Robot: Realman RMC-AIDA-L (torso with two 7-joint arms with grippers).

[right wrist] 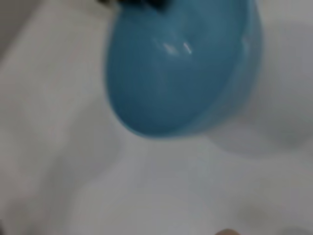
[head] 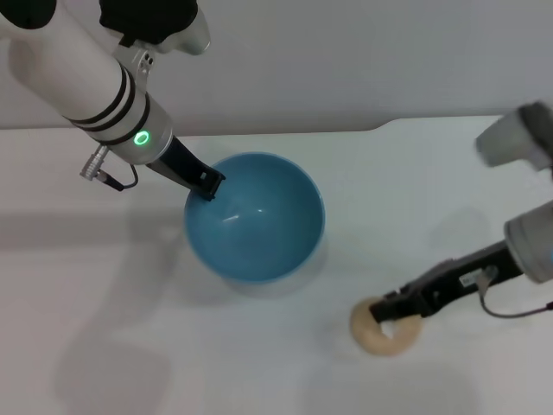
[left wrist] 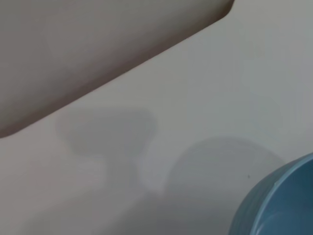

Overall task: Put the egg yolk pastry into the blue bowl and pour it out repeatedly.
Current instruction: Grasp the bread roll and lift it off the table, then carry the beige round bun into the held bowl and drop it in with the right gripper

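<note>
The blue bowl (head: 255, 218) is empty and the egg yolk pastry (head: 384, 327) is held above the desk (head: 130, 346), so judging from this layout a loading step is about to start: the pastry has yet to go into the bowl, and a pour must follow after that.

The right end effector (head: 390, 309) is down on the pastry, its dark fingers straddling the top of the dough ball and closed onto it, and the pastry looks to be lifted and not resting on the desk. The bowl sits well apart from this end effector, off toward the robot's left and slightly farther from the body.

The left end effector (head: 207, 184) sits at the bowl's rim on the side away from the pastry, its tip pinched over the edge, which suggests it grips the bowl ready for tipping. The bowl leans slightly, its opening turned toward the right arm.

Count: one pastry, one bowl, two end effectors, one desk. Nothing else lies on the surface.
</note>
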